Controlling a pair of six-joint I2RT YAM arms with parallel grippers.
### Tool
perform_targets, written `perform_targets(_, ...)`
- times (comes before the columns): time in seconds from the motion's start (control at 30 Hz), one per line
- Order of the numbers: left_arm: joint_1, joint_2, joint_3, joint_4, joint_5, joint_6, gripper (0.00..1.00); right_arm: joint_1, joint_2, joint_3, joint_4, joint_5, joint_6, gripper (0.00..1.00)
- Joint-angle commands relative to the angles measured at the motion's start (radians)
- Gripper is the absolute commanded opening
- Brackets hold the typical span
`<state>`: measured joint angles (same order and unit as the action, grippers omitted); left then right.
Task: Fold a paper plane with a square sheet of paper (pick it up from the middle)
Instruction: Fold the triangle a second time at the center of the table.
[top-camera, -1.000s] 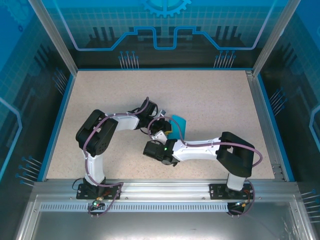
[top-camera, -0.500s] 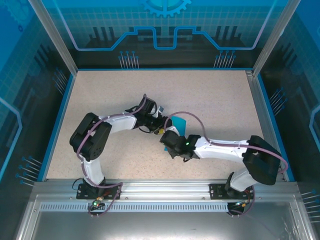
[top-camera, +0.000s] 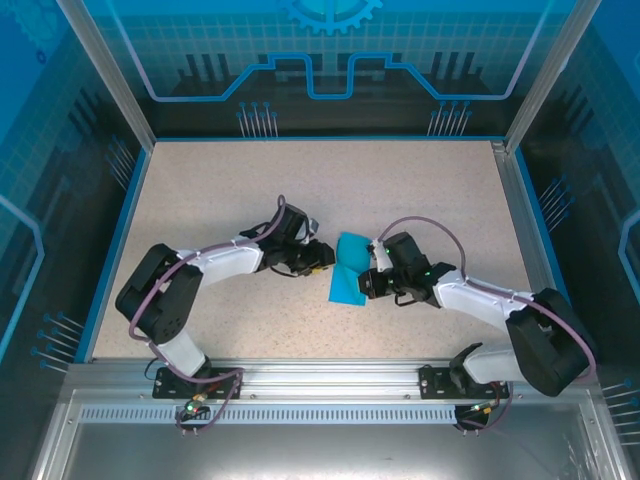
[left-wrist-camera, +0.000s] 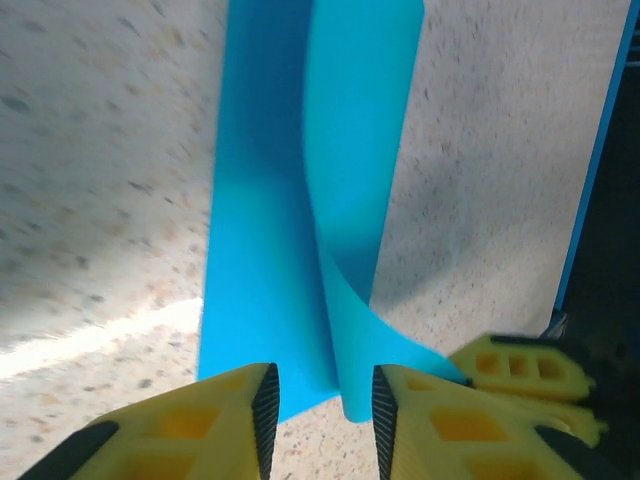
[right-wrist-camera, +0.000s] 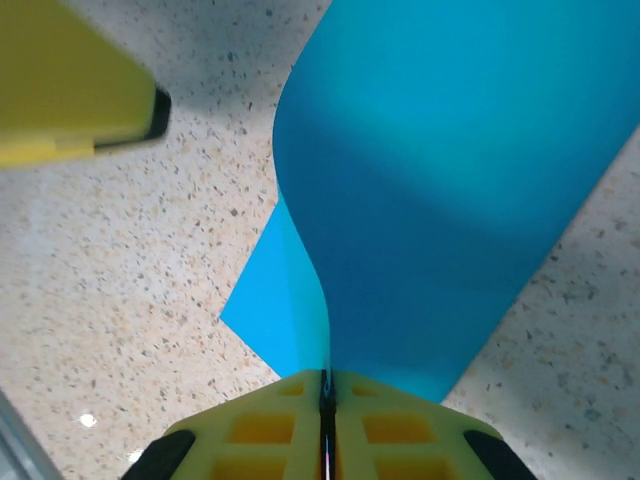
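The square sheet of paper (top-camera: 347, 280) is teal-blue and lies mid-table, folded lengthwise, with one flap curling up off the lower layer (left-wrist-camera: 260, 200). My right gripper (top-camera: 368, 278) reaches it from the right. In the right wrist view it (right-wrist-camera: 325, 385) is shut on the near edge of the raised flap (right-wrist-camera: 450, 180). My left gripper (top-camera: 322, 258) is at the sheet's left side. Its jaws (left-wrist-camera: 320, 410) stand apart, and the sheet's curled edge sits between them unpinched. A yellow finger of the other gripper (left-wrist-camera: 520, 372) shows beside it.
The speckled table (top-camera: 420, 190) is bounded by a blue rim and metal frame posts. An aluminium rail (top-camera: 320, 380) runs along the near edge by the arm bases. Both forearms lie low, left and right of the sheet.
The right arm has swung from in front of the sheet out to the right and now holds it from that side. The sheet lies longer and flatter. The left gripper opened, then narrowed.
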<state>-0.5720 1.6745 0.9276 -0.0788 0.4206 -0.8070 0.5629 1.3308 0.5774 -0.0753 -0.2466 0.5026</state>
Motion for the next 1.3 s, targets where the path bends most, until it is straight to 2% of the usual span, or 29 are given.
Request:
perform_targets(0.0, -0.05, -0.009, -0.022, -0.018, 0.001, 0.019, 0.29, -0.05, 0.052, -0.014, 0.064, -0.167, -0.01, 0.1)
perform_targets(0.33, -0.134, 0.069, 0.007, -0.055, 0.011, 0.044, 0.2, -0.121, 0.122, -0.024, 0.09, -0.192, 0.023, 0.11)
perform_targets(0.43, -0.158, 0.097, 0.029, -0.097, -0.03, 0.056, 0.17, -0.132, 0.13, -0.018, 0.083, -0.198, 0.016, 0.11)
perform_targets(0.67, -0.161, 0.152, 0.033, -0.102, -0.072, 0.04, 0.14, -0.14, 0.137, -0.01, 0.071, -0.198, 0.01, 0.12)
perform_targets(0.97, -0.16, 0.14, 0.009, -0.162, -0.172, 0.055, 0.12, -0.152, 0.156, 0.038, 0.016, -0.162, -0.019, 0.12)
perform_targets(1.27, -0.161, 0.132, 0.016, -0.173, -0.187, 0.07, 0.12, -0.161, 0.21, 0.115, -0.046, -0.146, -0.069, 0.13)
